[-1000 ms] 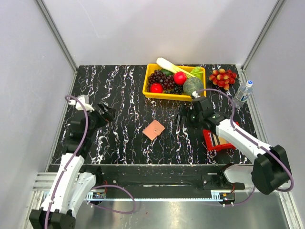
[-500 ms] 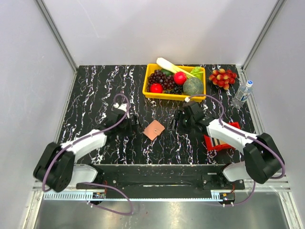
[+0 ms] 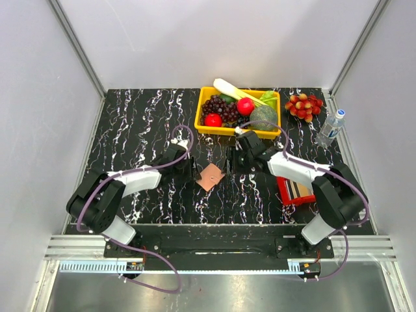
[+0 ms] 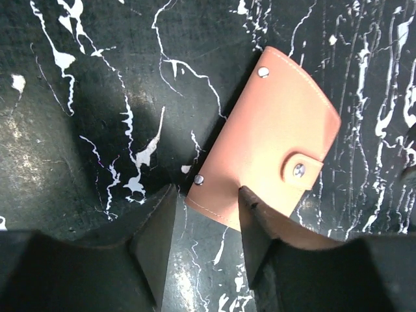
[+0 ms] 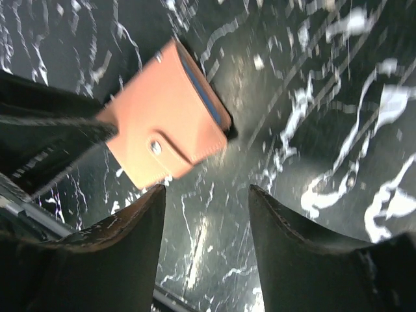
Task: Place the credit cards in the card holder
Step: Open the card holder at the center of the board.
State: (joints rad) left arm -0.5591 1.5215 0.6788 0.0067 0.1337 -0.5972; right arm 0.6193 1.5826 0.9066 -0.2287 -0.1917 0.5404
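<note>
The card holder (image 3: 211,176), a closed salmon-pink wallet with a metal snap, lies flat on the black marbled table (image 3: 143,123). My left gripper (image 3: 192,170) is at its left edge. In the left wrist view the card holder (image 4: 273,140) has its near corner between the fingers of the left gripper (image 4: 205,195), which is open with a narrow gap; the right finger overlaps its edge. My right gripper (image 3: 231,162) stands open just right of it, and the right gripper (image 5: 207,194) has only table between its fingers, the card holder (image 5: 166,123) ahead. The credit cards (image 3: 299,189) lie in a red tray (image 3: 284,195).
A yellow bin (image 3: 203,117) of fruit and vegetables stands at the back centre. A bunch of red grapes (image 3: 304,104) and a water bottle (image 3: 331,127) are at the back right. Grey walls close in the table on three sides.
Both arms have moved in toward the card holder, the left one swinging in from the far left. The left jaws have narrowed a lot, the right jaws a little.
</note>
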